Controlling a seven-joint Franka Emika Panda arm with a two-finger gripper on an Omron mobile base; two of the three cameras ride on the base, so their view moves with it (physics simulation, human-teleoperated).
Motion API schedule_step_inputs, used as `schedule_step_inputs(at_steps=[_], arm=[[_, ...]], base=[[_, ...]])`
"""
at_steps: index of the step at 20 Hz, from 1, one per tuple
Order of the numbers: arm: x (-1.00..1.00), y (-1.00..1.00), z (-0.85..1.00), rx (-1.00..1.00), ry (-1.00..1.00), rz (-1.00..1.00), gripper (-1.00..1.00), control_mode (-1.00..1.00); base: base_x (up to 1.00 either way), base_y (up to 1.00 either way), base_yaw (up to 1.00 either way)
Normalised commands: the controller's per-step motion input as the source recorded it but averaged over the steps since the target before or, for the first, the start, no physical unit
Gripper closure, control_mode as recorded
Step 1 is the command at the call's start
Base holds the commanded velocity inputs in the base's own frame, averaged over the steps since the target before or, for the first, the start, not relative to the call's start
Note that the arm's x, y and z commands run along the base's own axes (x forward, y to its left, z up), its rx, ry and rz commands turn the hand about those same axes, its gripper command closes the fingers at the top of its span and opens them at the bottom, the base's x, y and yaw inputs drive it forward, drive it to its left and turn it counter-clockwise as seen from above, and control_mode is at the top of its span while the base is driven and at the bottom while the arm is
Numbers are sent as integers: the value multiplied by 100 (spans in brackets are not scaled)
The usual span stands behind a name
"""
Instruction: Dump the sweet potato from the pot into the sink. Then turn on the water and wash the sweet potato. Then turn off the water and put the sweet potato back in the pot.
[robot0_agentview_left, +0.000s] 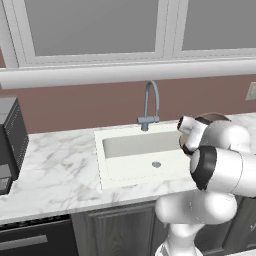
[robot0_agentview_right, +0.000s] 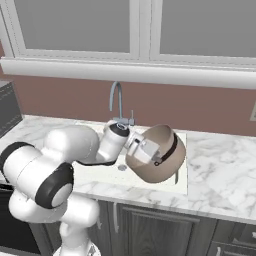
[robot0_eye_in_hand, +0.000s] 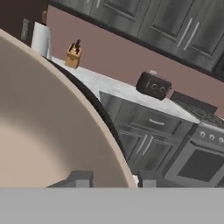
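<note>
Left base view: a white sink (robot0_agentview_left: 145, 145) with a small grey drain sits in a marble desk (robot0_agentview_left: 55, 175), below a wide window. A grey faucet (robot0_agentview_left: 150, 105) arches over the back rim. A dark boxy appliance (robot0_agentview_left: 10, 145) stands at the far left of the desk. The white arm rises at lower right, and behind its upper joints a sliver of the tan pot (robot0_agentview_left: 212, 118) peeks out, over the right part of the sink. The basin looks bare; no sweet potato can be made out.

Right base view: the arm reaches from lower left to the pot (robot0_agentview_right: 157, 157), which is lifted off the desk and tipped on its side over the sink's (robot0_agentview_right: 182, 185) right half. The gripper (robot0_agentview_right: 150, 150) is clamped on the pot's rim. The faucet (robot0_agentview_right: 117, 102) stands just behind.

Hand view: the pot's pale inside (robot0_eye_in_hand: 39, 127) fills the left, its rim curving down between the gripper's (robot0_eye_in_hand: 111, 178) two tips, one on each side of the wall. Beyond, across the room, a knife block (robot0_eye_in_hand: 73, 54), a toaster (robot0_eye_in_hand: 153, 85) and a stove (robot0_eye_in_hand: 199, 153) line a far counter.
</note>
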Motion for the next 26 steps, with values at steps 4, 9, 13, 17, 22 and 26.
schedule_step_inputs(at_steps=[4,9,13,17,22,26], arm=[[3,0,0,-17,-7,-5,100,-100],[0,1,0,-20,-9,-3,100,-100],[14,15,0,-27,-7,-11,100,-100],[25,35,4,-30,-6,-11,100,-100],[35,32,20,-25,-2,-6,100,-100],[23,12,4,-14,0,-4,100,-100]], base=[[0,0,0],[0,0,0],[0,0,0],[0,0,0],[0,0,0],[0,0,0]])
